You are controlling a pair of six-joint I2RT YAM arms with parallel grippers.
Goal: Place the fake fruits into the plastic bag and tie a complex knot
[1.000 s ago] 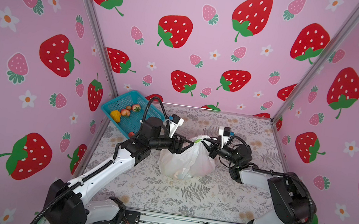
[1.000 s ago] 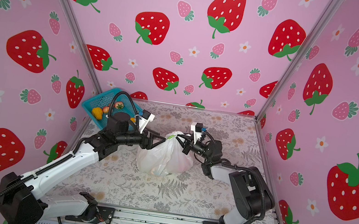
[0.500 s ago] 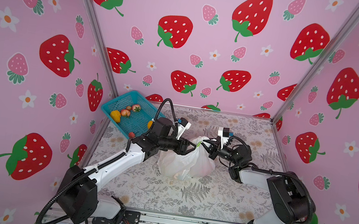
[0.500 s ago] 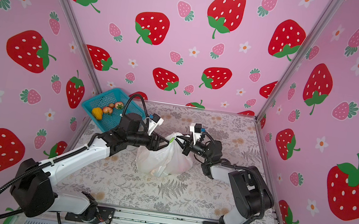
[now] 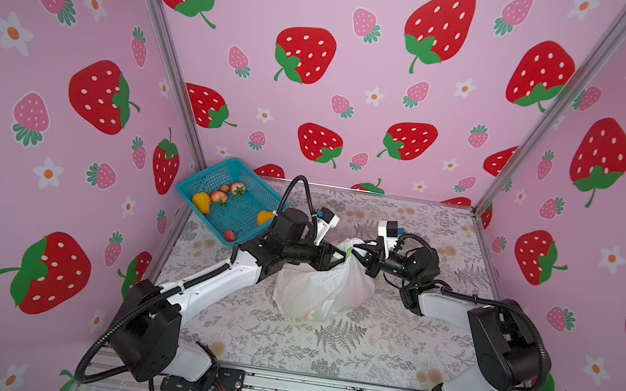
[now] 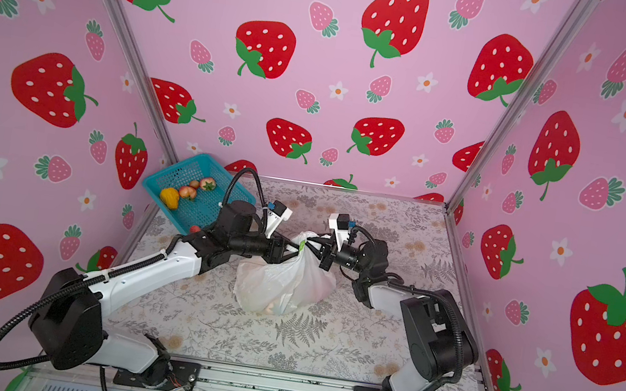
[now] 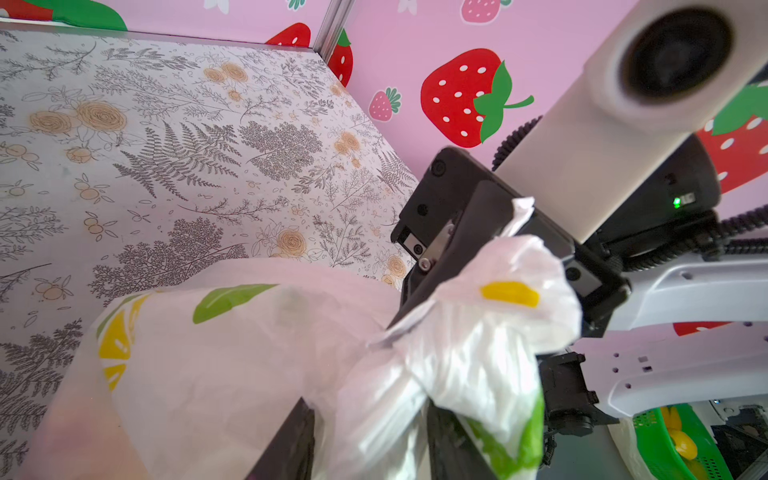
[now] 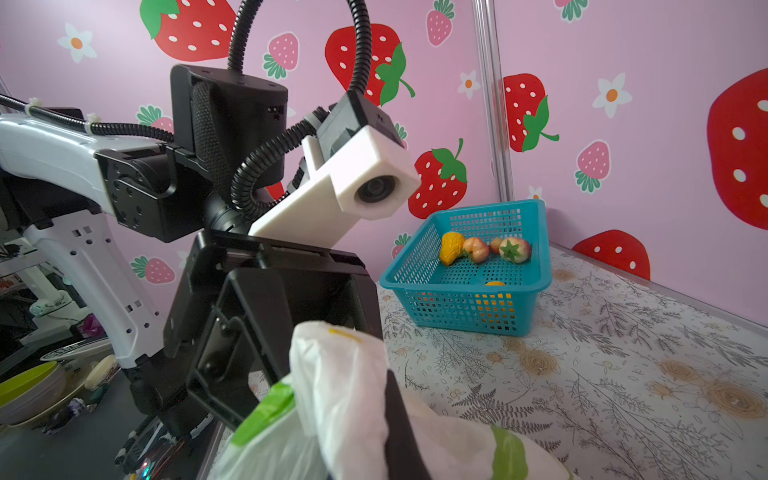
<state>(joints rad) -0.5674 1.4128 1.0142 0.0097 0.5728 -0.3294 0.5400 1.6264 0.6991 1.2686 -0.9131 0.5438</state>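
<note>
The right claw (image 5: 356,249) pinches the plastic bag (image 5: 324,290), left claw (image 5: 343,258) straddles its neck, grip unclear; teal basket (image 5: 243,217) sits behind.

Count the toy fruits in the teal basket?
6. Yellow fruit, two peachy pieces and strawberry cluster together; orange piece by the left arm; red one at the basket's near corner. The arm may hide more.

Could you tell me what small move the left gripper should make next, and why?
Probably close the left gripper firmly on the neck of the plastic bag. Its jaws straddle the bunched neck without clearly clamping, while the right gripper is shut on the bag's top; a firm pinch would let the right pull it tight.
</note>
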